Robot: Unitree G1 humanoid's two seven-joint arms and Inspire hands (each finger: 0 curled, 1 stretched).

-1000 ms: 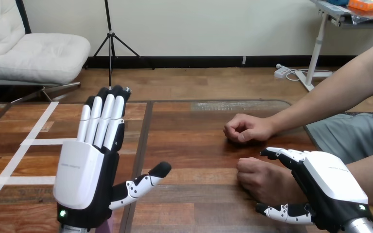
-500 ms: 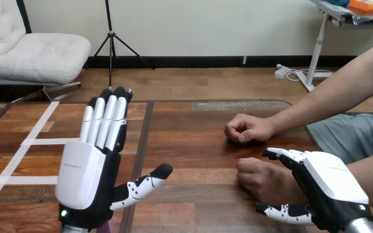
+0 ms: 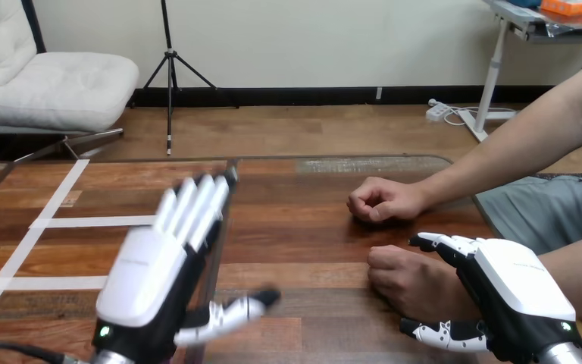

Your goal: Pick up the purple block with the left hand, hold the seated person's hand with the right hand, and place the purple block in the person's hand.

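My left hand (image 3: pixel 148 284) hovers over the table's near left part, back towards me, with straight fingers (image 3: pixel 197 208) pointing away and to the right and the thumb spread to the right; nothing lies in it. The purple block is hidden from me. My right hand (image 3: pixel 519 292) hovers at the near right above the person's wrist: its fingers (image 3: pixel 441 243) and thumb (image 3: pixel 443 334) are held open. The person's nearer hand (image 3: pixel 409 282) is a loose fist on the table just left of my right hand.
The person's other hand (image 3: pixel 383 201) rests as a fist on the table (image 3: pixel 303 227) farther back, its forearm running off to the upper right. White tape lines (image 3: pixel 53 221) cross the table's left part. A dark seam runs down the table near my left hand.
My left hand has dropped lower and swung to the right, its fingers now leaning right. My right hand and both of the person's hands have stayed put.
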